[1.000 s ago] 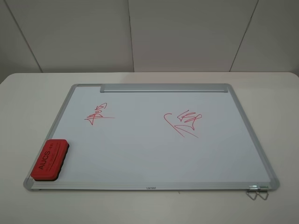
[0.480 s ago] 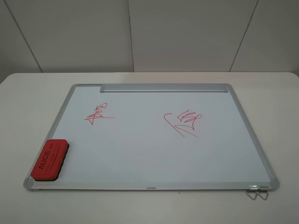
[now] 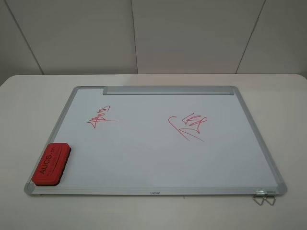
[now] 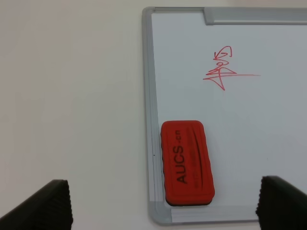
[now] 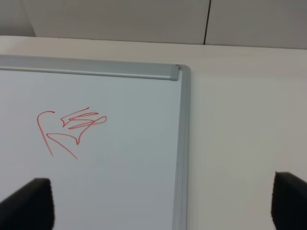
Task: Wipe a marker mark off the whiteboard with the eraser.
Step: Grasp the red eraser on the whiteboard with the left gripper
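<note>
The whiteboard lies flat on the table. The marker mark, a narrow red zigzag crossed by a thin stroke, is on its left half and also shows in the left wrist view. The red eraser with "AUCS" lettering rests on the board's near left corner. My left gripper is open and hangs above the eraser, apart from it, with only its dark fingertips in sight. My right gripper is open above the board's right edge. Neither gripper appears in the exterior view.
A larger red scribble with a hook sits on the board's right half. The silver tray strip runs along the far edge. Wire clips stick out at the near right corner. The white table surrounds the board.
</note>
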Robot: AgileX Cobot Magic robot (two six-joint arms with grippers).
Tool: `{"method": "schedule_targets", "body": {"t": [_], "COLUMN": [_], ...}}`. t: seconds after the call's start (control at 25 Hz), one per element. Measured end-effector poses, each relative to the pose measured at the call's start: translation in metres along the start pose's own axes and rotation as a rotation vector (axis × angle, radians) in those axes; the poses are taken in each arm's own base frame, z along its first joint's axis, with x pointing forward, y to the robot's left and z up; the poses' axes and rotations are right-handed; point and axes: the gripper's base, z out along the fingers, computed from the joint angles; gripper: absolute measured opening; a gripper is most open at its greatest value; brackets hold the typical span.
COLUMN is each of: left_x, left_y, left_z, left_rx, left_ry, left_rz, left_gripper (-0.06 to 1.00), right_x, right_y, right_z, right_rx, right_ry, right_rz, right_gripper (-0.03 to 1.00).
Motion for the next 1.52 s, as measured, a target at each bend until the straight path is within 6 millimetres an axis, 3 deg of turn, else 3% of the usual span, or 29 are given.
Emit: {"method": "schedule_targets", "body": {"t": [0.12, 0.28, 0.44, 0.6, 0.76, 1.2, 1.52], "left_x": [-0.033, -0.066, -0.076, -0.068, -0.060, -0.027, 0.004], "left_y": [0.002, 0.006, 0.007, 0.000, -0.008, -0.030, -0.040], "left_z": [0.020, 0.067, 0.119, 0.162, 0.190, 0.243, 0.262], "left_rx": [-0.003, -0.004, 0.009, 0.034, 0.041, 0.013, -0.001], "left_ry": [0.115, 0.318, 0.484, 0.607, 0.674, 0.839, 0.825], "left_rz": [-0.011, -0.028, -0.023, -0.009, -0.010, 0.031, 0.020], "left_gripper": [0.77, 0.77, 0.77, 0.77, 0.77, 0.77, 0.77], "right_x": [0.000, 0.000, 0.000, 0.000, 0.000, 0.000, 0.000], "right_y": [0.000, 0.000, 0.000, 0.000, 0.000, 0.000, 0.000], "right_z": [0.000, 0.000, 0.000, 0.000, 0.000, 0.000, 0.000], "right_rx": [0.000, 0.000, 0.000, 0.000, 0.000, 0.000, 0.000], "right_ry": [0.000, 0.000, 0.000, 0.000, 0.000, 0.000, 0.000], "right_rz": [0.000, 0.000, 0.000, 0.000, 0.000, 0.000, 0.000], "right_gripper": [0.83, 0.83, 0.83, 0.83, 0.83, 0.83, 0.83]}}
